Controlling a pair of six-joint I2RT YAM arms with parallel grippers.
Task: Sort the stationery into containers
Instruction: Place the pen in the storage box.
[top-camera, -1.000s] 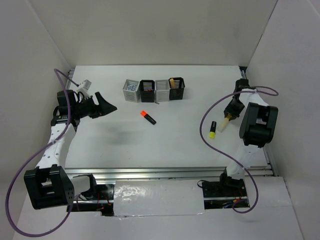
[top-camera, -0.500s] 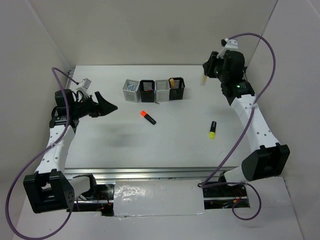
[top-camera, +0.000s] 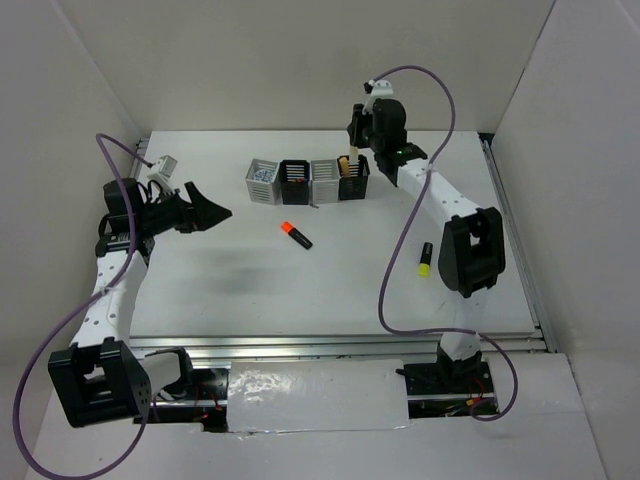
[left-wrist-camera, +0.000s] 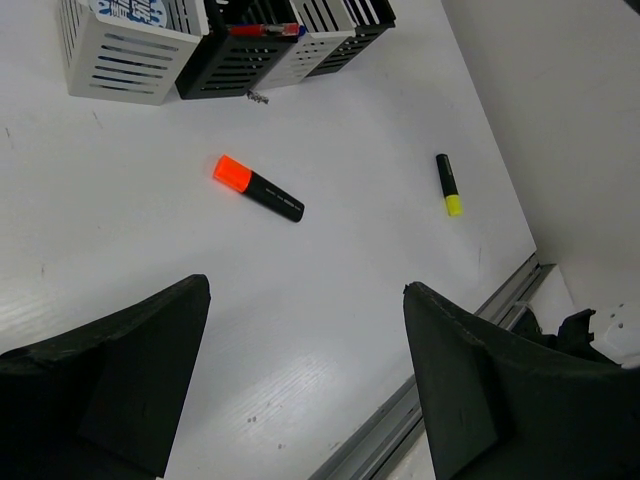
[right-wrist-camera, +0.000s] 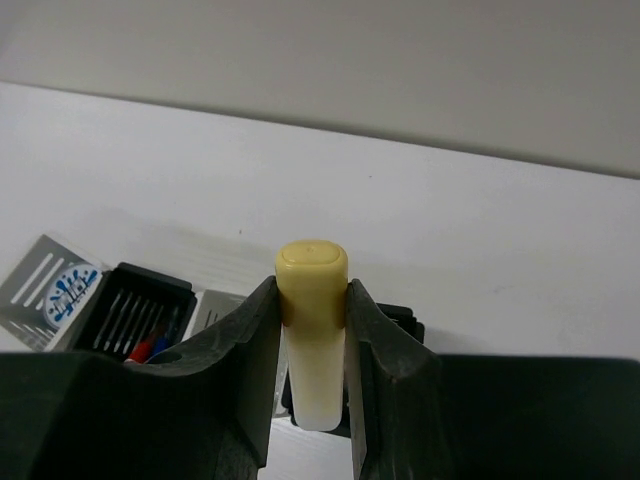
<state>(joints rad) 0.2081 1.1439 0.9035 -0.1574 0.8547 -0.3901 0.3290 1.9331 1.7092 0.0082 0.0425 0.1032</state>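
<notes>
Where right end effector (right-wrist-camera: 313, 350) clamps it, peach marker (right-wrist-camera: 312, 290) (at cups (top-camera: 324, 190))

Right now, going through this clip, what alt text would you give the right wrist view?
The right gripper clamps a peach marker upright, just above a row of slatted cups on a white table. A red pen and a blue pen sit in the black cup at lower left.
</notes>
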